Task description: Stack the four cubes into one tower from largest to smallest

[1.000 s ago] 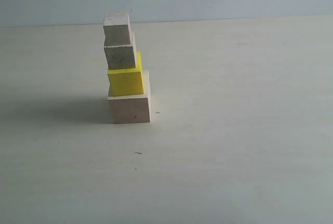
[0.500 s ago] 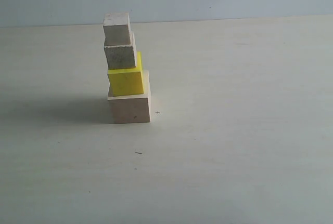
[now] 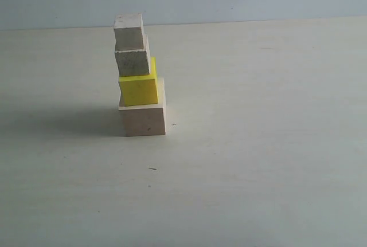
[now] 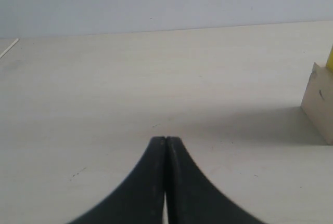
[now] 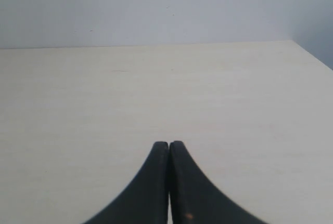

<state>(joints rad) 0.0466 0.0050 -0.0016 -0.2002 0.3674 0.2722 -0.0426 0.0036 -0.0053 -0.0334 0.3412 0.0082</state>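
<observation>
The left black gripper and the right black gripper are each pressed closed and hold nothing. Left of centre in the exterior view, on the pale table, stands one tower of four cubes: large pale wood cube, bright yellow cube, medium pale wood cube, small pale wood cube on top.

Off to one side of the black left gripper's fingers, the big pale wooden cube is cut off by the edge; only a sliver of the bright yellow cube is seen.
</observation>
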